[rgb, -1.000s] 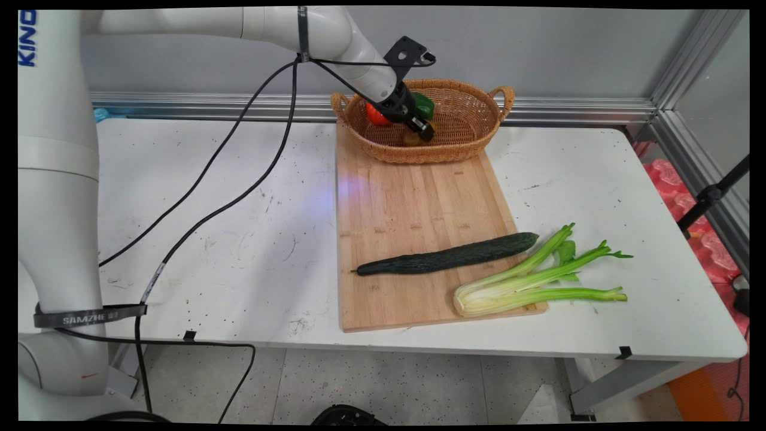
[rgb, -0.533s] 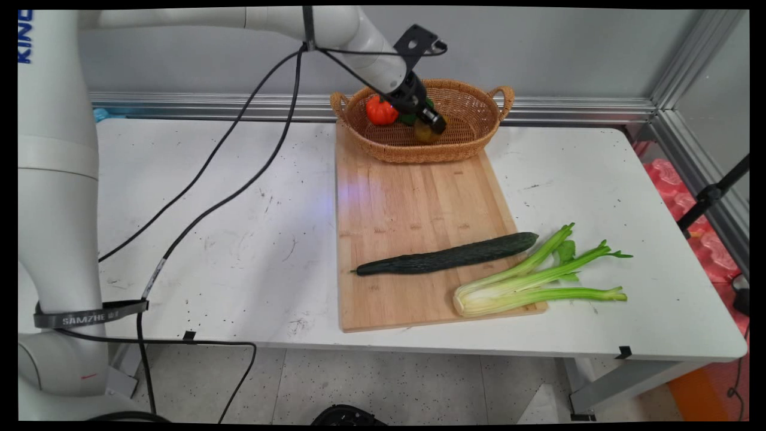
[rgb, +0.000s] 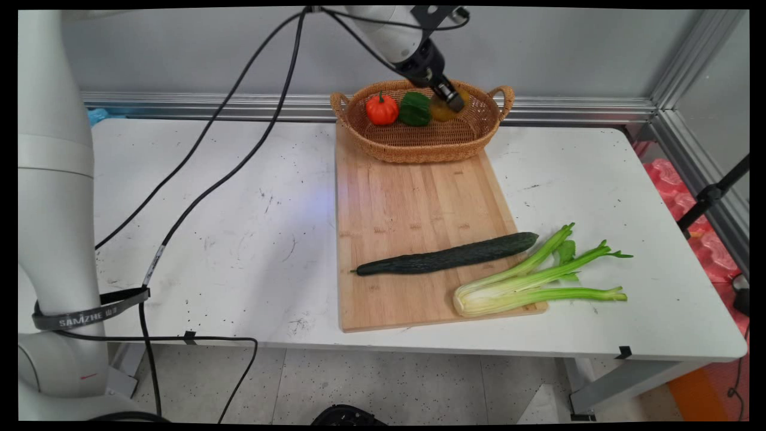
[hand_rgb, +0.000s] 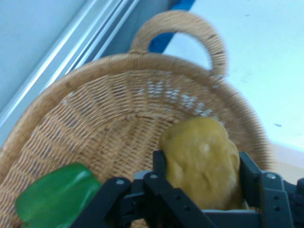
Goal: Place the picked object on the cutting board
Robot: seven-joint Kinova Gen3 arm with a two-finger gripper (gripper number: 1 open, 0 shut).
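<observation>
Overhead, tool (rgb: 456, 103) angled down, gripping yellow pepper (hand_rgb: 202, 161) above basket (rgb: 473, 134).

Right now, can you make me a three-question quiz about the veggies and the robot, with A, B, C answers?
1. Where does the long dark green cucumber lie?
A. In the basket
B. On the wooden cutting board
C. On the floor

2. What colour is the lumpy pepper between the black fingers?
A. Yellow
B. Purple
C. White

3. How is the black gripper right now?
A. Wide open over the celery
B. Out of sight
C. Shut on the pepper

Answers:
1. B, since the cucumber stretches across the board's near part, beside the pale green celery bunch.
2. A, since the two views together show a yellow pepper, with a green pepper and a small orange pumpkin in the woven wicker basket.
3. C, since the fingers press both sides of the yellow pepper, above the basket.
</observation>
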